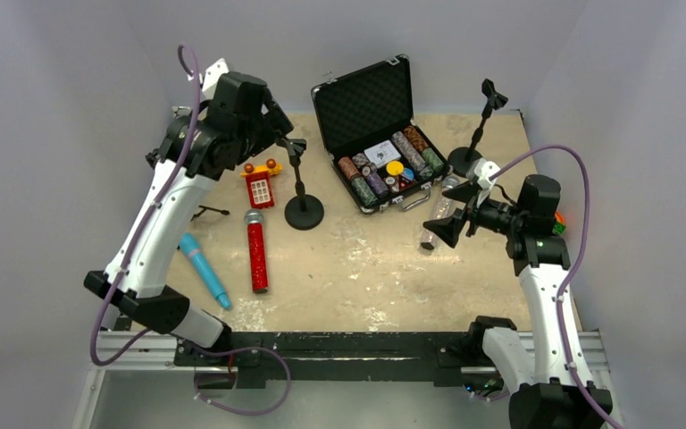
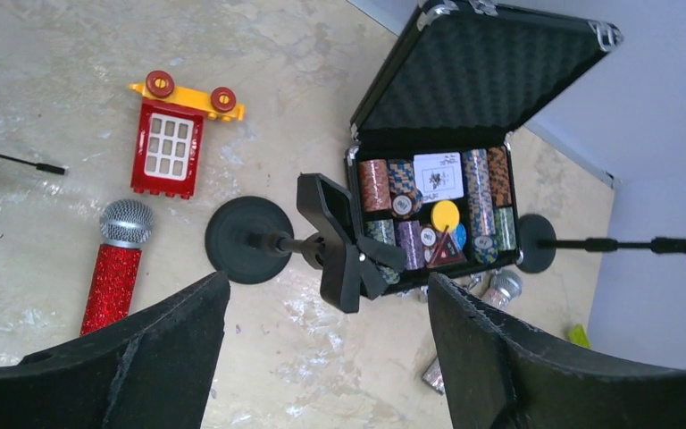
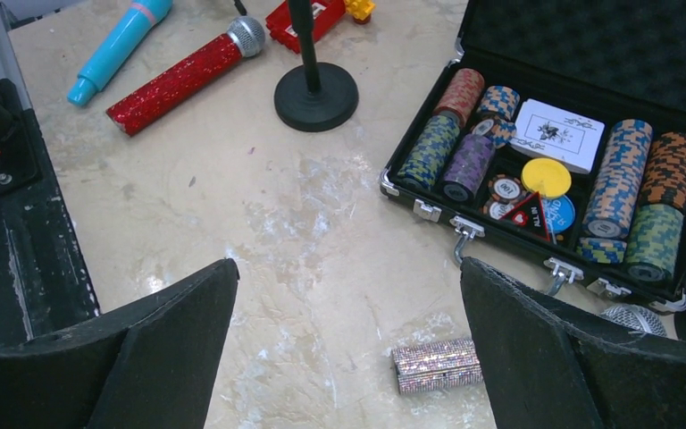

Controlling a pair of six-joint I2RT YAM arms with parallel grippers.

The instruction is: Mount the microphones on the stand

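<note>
Nearest, the light-blue microphone (image 1: 204,271) and red glitter microphone (image 1: 256,253) lie at left. The right gripper (image 3: 348,266), spread, hangs over the silver glitter microphone (image 3: 438,365): better pinch its barrel squarely mid-length. Farther back, the left gripper (image 2: 326,279), also spread, faces the clip of the black round-based stand (image 2: 241,239).

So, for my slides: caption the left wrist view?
Open left gripper hovers above an empty mic stand, red glitter microphone and chip case nearby.

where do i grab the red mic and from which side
Grip the red mic mid-handle, below the mesh head, coming straight down with jaws across its width. It lies flat on the table, apart from the blue mic, so both long sides are free.
</note>
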